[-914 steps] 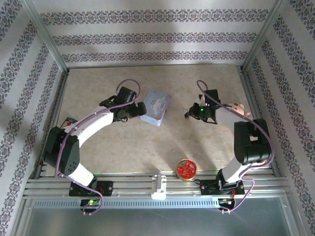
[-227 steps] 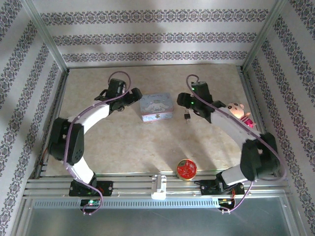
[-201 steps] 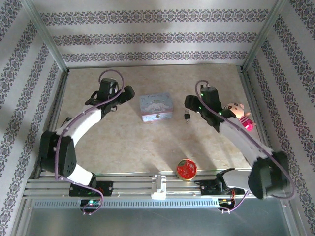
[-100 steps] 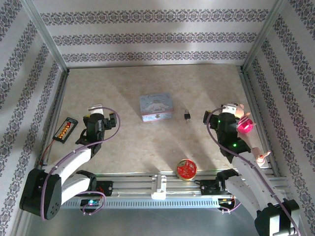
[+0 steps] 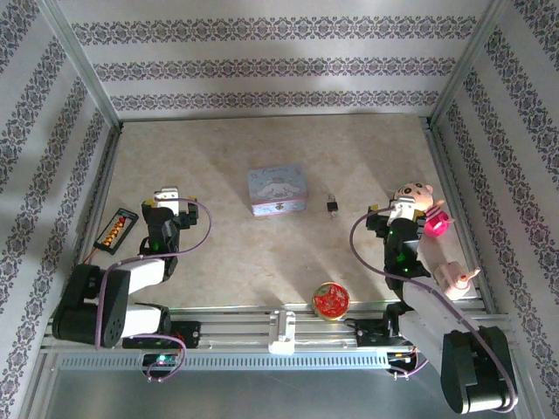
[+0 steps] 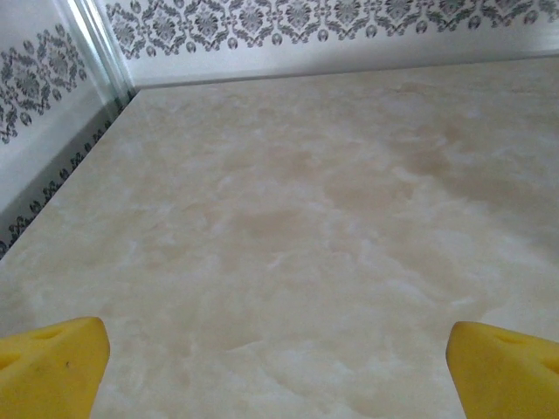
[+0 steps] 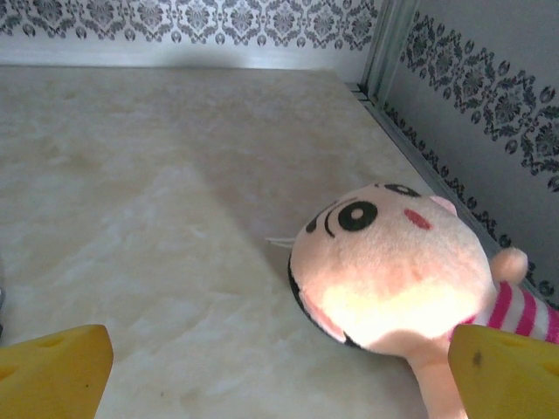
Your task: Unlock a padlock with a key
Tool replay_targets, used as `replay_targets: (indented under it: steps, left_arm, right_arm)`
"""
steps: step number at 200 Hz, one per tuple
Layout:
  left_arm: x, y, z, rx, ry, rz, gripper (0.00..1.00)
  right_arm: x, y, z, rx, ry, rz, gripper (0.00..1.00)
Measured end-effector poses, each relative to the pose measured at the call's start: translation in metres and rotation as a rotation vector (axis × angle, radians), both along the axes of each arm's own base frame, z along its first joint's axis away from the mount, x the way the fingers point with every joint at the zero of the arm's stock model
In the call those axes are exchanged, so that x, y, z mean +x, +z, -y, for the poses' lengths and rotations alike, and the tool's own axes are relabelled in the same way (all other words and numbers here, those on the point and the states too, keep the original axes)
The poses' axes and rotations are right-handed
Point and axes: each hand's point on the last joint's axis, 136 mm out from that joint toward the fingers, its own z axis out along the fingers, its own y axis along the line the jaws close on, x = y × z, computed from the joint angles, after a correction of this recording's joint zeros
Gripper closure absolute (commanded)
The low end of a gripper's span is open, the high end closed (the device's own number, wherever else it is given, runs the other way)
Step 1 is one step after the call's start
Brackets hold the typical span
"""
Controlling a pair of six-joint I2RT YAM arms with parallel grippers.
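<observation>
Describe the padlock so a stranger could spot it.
On the table, find the pale blue tin in the middle. Just right of it, not touching, lies the padlock: a tiny dark speck, far smaller than the tin or the plush toy.

I'm looking at a desk [image 5: 262, 157] marbled in cream and beige, walls [image 5: 262, 70] carrying grey floral bands on white, a pastel-blue tin [image 5: 277, 190], a red-and-gold round tin [image 5: 332, 299], a blackish padlock [image 5: 332, 204] and a pink plush toy [image 7: 393, 271] wearing magenta stripes.

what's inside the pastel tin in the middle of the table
The pastel tin looks closed, so its inside is covered. Only the printed top and front wall can be seen, with nothing resting on top.
</observation>
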Motion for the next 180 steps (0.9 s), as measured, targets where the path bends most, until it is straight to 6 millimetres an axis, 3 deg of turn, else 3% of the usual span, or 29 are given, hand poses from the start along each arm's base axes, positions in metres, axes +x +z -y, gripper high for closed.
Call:
replay_targets:
  steps: [30, 82, 114, 151, 180]
  left_arm:
    - [0.006, -0.014, -0.003, -0.025, -0.017, -0.011, 0.01]
    - [0.023, -0.042, 0.012, -0.070, -0.120, -0.070, 0.01]
    - [0.042, -0.026, 0.016, -0.102, -0.179, -0.037, 0.01]
    - [0.043, -0.025, 0.018, -0.114, -0.204, -0.036, 0.01]
    - [0.043, -0.026, 0.019, -0.117, -0.212, -0.037, 0.01]
  right_arm:
    - [0.012, -0.008, -0.003, 0.026, 0.041, 0.004, 0.02]
    - [0.033, -0.029, -0.021, 0.060, 0.144, -0.014, 0.02]
    - [0.050, -0.033, -0.026, 0.071, 0.176, 0.005, 0.02]
    - [0.059, -0.049, -0.029, 0.083, 0.194, -0.017, 0.02]
    - [0.079, -0.033, -0.023, 0.107, 0.208, 0.005, 0.02]
